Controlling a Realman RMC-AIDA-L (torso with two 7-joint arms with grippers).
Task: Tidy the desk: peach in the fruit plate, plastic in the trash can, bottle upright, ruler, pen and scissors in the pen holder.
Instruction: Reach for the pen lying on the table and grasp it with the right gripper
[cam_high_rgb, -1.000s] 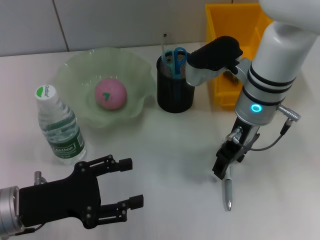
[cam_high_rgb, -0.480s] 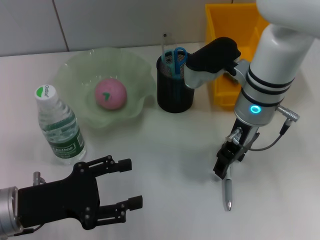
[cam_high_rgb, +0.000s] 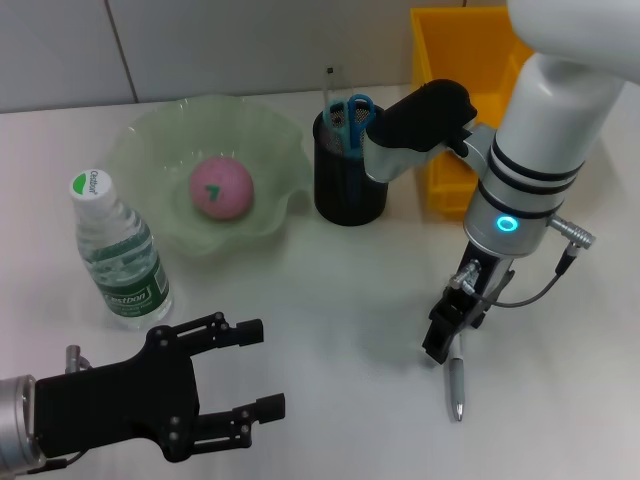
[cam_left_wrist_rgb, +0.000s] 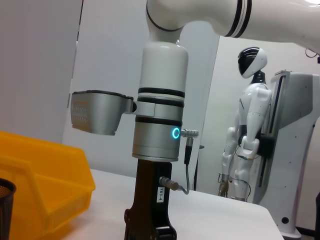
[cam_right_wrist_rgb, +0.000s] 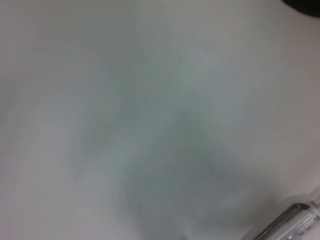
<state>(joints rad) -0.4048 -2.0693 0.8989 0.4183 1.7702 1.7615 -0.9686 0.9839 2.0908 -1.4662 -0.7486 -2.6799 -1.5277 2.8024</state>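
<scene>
Progress is nearly complete: pink peach (cam_high_rgb: 220, 187) lies in the green glass fruit plate (cam_high_rgb: 150, 140), clear plastic bottle (cam_high_rgb: 118, 252) stands upright at nine o'clock, blue-handled scissors (cam_high_rgb: 352, 110) sit in the black mesh pen holder (cam_high_rgb: 349, 185). Outstanding: silver pen (cam_high_rgb: 455, 387) lies on the white desk (cam_high_rgb: 330, 300) at five o'clock, directly under the right gripper (cam_high_rgb: 441, 343); it is not gripped. Left gripper (cam_high_rgb: 235, 380) idles, fingers spread.

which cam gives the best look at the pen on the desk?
Head view: the pen lies on the white desk just below the right gripper. Right wrist view catches only one end at its edge. Left wrist view doesn't show it.
</scene>
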